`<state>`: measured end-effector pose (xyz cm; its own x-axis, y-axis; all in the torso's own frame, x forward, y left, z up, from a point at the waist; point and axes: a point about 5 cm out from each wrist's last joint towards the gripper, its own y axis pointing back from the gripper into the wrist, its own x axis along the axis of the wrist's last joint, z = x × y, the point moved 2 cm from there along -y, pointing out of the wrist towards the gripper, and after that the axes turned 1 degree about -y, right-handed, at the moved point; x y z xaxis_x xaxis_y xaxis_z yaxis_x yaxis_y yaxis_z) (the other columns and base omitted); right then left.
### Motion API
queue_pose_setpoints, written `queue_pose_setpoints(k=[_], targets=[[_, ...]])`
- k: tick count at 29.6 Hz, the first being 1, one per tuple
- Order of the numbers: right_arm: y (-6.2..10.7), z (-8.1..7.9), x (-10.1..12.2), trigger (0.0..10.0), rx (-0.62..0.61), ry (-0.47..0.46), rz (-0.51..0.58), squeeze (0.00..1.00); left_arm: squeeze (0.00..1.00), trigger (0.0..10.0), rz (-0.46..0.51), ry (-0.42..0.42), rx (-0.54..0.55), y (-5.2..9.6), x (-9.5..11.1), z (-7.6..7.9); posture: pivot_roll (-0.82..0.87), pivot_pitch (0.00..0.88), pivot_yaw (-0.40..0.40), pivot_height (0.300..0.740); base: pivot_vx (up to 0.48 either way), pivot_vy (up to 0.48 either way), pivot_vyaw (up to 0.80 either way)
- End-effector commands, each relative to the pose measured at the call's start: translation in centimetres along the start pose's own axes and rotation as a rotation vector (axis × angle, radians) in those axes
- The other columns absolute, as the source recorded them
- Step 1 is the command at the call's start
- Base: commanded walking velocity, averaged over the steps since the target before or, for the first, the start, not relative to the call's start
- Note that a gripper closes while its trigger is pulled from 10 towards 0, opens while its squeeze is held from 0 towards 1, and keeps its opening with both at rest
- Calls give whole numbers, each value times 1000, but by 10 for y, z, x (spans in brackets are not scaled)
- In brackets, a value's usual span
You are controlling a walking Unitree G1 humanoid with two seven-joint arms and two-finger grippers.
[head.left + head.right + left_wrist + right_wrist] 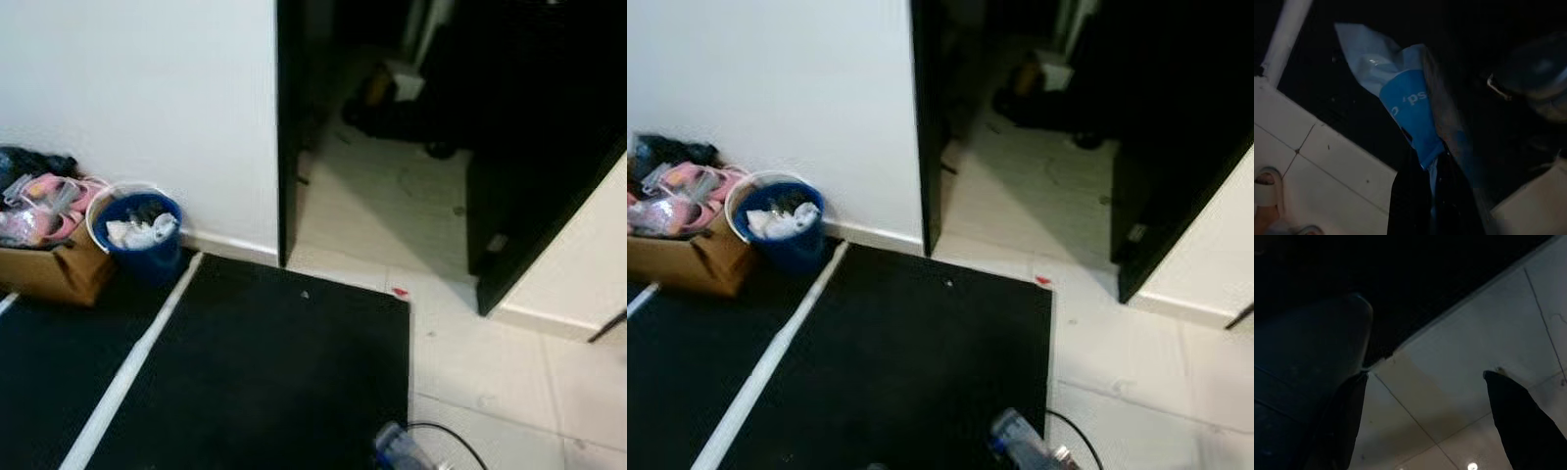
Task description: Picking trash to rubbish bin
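At the far left against the white wall we see a cardboard box (54,266) piled with pink slippers, and just to its right the blue rubbish bin (144,235), already holding crumpled white paper. It stands at the far edge of the black mat (265,372), so we judge it to be the drop point, a short walk ahead and to our left.

Our left gripper (1432,196) is closed on a blue-and-white plastic wrapper (1400,93), pinched at one end so the rest juts out past the fingers; a person's sandalled foot (1266,191) shows on the tiles nearby.

A white strip (127,377) crosses the mat between us and the bin. Near right, part of our own arm and its black cable (451,436) show over the mat's edge. Farther right is a dark open doorway (392,88).

Our right gripper (1425,416) hangs with its fingers spread wide, holding nothing.
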<state>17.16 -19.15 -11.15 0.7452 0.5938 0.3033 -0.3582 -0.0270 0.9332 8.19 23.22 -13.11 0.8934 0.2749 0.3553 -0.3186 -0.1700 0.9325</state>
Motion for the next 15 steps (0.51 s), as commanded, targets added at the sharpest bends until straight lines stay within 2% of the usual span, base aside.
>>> queue_pose_setpoints(k=[1,15], targets=[[0,-2,-4,10000,3,-22,-13,0,0,10000,-7,-32,12,1,-3,-3,88,32,8,740,0,0,763],[-1,-3,3,10000,7,-55,9,0,0,10000,-6,-38,20,1,-3,-6,90,39,14,740,0,0,757]])
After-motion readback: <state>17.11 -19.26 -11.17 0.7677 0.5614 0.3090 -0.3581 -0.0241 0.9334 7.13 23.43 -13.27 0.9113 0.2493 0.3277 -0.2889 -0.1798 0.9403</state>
